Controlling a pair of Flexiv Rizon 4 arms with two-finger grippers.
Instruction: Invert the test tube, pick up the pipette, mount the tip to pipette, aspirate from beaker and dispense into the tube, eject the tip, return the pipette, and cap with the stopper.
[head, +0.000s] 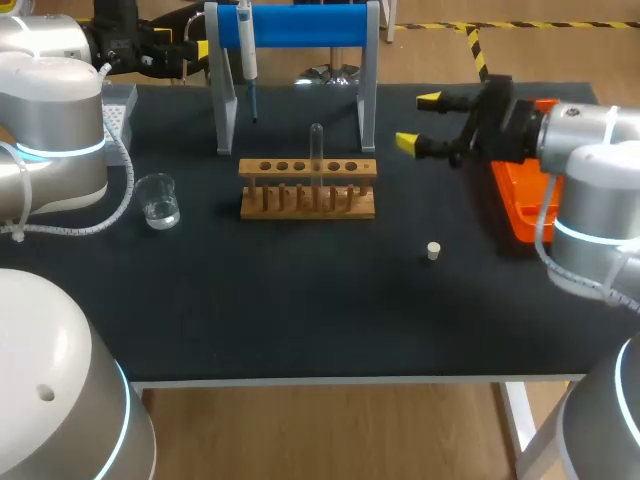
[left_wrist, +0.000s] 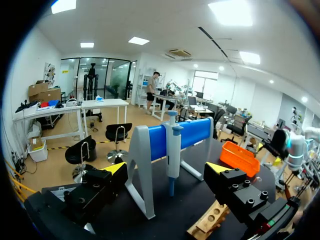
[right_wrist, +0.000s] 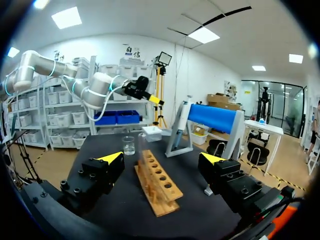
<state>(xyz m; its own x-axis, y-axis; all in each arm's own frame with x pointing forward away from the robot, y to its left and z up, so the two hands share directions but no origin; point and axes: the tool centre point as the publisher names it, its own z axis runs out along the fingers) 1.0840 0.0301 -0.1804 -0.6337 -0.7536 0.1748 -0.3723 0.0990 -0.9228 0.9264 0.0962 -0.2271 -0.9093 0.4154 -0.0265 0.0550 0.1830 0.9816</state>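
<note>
Your right gripper (right_wrist: 162, 158) hangs released, fingers spread wide, squared up to the wooden rack (right_wrist: 160, 182) just ahead. That likely suits a grasp on the test tube (head: 317, 150) standing at the rack's middle. Your left gripper (left_wrist: 167, 167) is equally spread and faces the pipette (left_wrist: 173, 150) hanging on its blue stand (left_wrist: 150, 142), well placed for pickup. The stopper (head: 433, 251) lies apart on the table (head: 300, 300), and the beaker (head: 158, 200) sits on the left arm's side.

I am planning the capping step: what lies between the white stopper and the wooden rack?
Nothing. The head view shows only bare black table between the stopper and the wooden rack.
</note>
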